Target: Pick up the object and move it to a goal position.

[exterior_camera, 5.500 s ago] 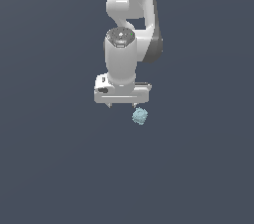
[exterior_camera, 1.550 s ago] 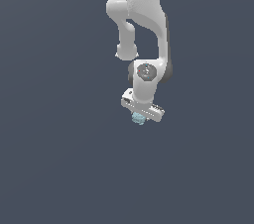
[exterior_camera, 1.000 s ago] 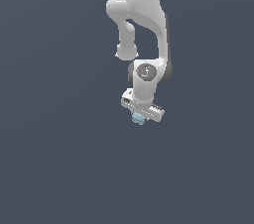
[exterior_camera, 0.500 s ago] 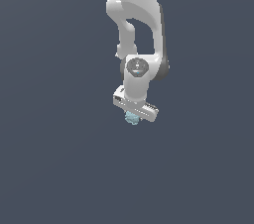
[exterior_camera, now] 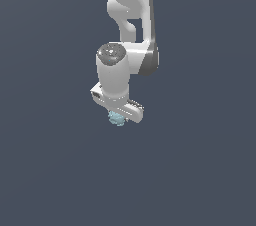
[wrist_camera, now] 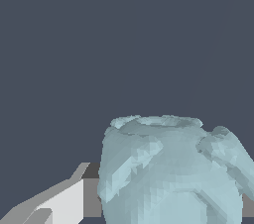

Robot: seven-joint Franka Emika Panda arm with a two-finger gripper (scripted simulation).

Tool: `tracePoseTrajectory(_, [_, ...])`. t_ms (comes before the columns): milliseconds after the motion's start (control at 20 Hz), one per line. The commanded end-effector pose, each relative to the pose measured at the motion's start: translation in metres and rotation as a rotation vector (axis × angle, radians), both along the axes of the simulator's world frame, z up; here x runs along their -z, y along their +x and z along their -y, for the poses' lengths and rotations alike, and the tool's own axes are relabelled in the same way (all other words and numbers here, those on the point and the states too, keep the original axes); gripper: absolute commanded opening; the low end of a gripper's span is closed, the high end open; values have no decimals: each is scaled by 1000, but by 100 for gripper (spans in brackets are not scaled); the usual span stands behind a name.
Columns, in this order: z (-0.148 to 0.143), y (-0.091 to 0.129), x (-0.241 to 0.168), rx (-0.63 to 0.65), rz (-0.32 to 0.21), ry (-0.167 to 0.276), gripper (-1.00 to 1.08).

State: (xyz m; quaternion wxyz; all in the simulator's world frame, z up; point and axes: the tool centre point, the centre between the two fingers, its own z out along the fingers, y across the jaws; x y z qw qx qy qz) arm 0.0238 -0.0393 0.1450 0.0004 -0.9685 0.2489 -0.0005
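The object [exterior_camera: 117,118] is a small pale light-blue lumpy blob. It peeks out just beneath the white gripper [exterior_camera: 118,116], which is shut on it. In the wrist view the object [wrist_camera: 168,173] fills much of the picture, with one white finger [wrist_camera: 59,203] showing beside it and the other finger hidden behind it. The white arm [exterior_camera: 131,15] comes down from the upper part of the exterior view, and the gripper hangs over the dark grey surface [exterior_camera: 200,170].
The arm has carried the object towards the exterior view's left and slightly upward. The gripper has stayed shut on it throughout.
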Motion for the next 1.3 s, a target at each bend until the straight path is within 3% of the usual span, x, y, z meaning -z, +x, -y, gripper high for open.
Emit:
tracePoseTrajectory(0, [20, 10, -20, 0, 0, 0, -100])
tracePoseTrajectory(550, [90, 48, -90, -1, -1, 0, -100])
tracePoseTrajectory(1250, [145, 80, -145, -1, -1, -1, -100])
